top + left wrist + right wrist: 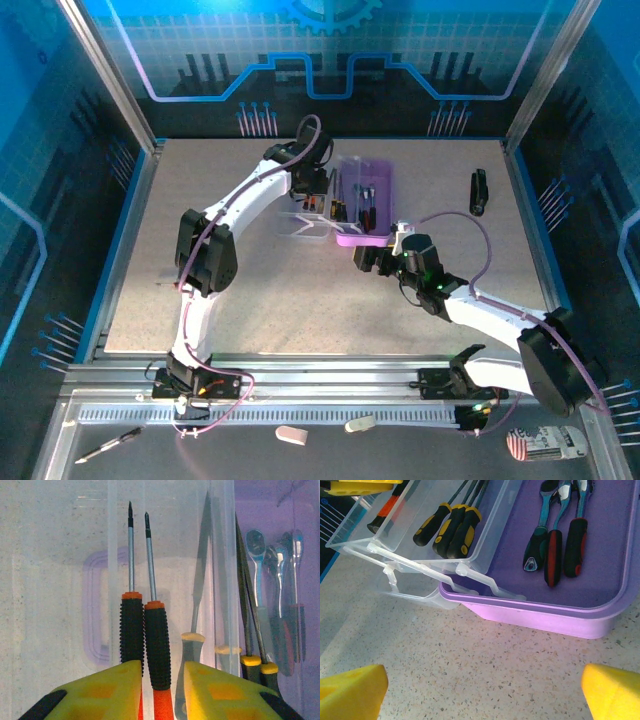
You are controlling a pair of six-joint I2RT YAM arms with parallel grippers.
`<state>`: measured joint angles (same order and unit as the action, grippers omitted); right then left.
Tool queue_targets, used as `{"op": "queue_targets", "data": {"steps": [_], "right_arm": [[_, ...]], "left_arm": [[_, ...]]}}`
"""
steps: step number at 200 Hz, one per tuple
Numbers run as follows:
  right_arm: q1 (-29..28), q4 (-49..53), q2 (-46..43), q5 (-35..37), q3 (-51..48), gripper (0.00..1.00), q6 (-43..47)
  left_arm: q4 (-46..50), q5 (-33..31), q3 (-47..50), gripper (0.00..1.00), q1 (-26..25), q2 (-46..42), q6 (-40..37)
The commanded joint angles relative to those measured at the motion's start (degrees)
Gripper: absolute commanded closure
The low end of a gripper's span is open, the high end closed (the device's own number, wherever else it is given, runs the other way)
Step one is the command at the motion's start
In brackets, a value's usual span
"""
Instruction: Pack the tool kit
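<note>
The tool kit lies open mid-table: a purple base [362, 239] holding three hand tools [555, 550], with the clear lid [308, 226] folded out to its left. Several slim screwdrivers rest in the lid, black-yellow ones [450, 527] and two black-orange ones [132, 630]. My left gripper [162, 680] hovers over the lid, open, its yellow fingers [105, 690] straddling one black-orange screwdriver [156, 645] with gaps on both sides. My right gripper [482, 690] is wide open above bare table, just in front of the base's near wall [545, 617]. The purple handle [95, 610] shows through the lid.
A black oblong object [479, 192] lies at the back right of the table. Blue enclosure walls [130, 190] border the table on three sides. In front of the near rail sit a pen [108, 445] and two small white pieces [291, 434].
</note>
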<state>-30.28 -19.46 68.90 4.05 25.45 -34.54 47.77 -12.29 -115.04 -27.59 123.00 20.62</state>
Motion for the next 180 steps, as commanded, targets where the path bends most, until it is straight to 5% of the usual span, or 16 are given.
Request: {"op": "queue_targets", "data": {"steps": [1, 50, 99, 111, 145, 180], "right_arm": [[0.84, 0.29, 0.3, 0.86, 0.04, 0.0, -0.7], [0.84, 0.48, 0.23, 1.53, -0.05, 0.0, -0.35], [0.93, 0.58, 0.8, 1.49, 0.3, 0.0, -0.43], [0.93, 0.58, 0.9, 0.92, 0.3, 0.0, -0.44], [-0.97, 2.24, 1.74, 2.73, 1.71, 0.0, 1.07], [-3.75, 3.65, 3.63, 4.41, 3.88, 0.0, 2.94]], "left_arm": [[0.75, 1.05, -2.19, 0.71, 0.11, -1.33, 0.42], [-1.35, -2.04, 2.09, 0.7, 0.3, -10.75, 0.59], [-9.38, -3.31, 28.16, 0.6, 5.42, -33.71, 9.28], [-9.99, -3.31, 35.12, 0.5, 8.41, -39.45, 13.14], [-14.17, -7.33, 57.49, 0.02, 17.92, -56.2, 23.81], [-10.45, -5.06, 70.36, 0.01, 30.64, -65.43, 38.91]]}}
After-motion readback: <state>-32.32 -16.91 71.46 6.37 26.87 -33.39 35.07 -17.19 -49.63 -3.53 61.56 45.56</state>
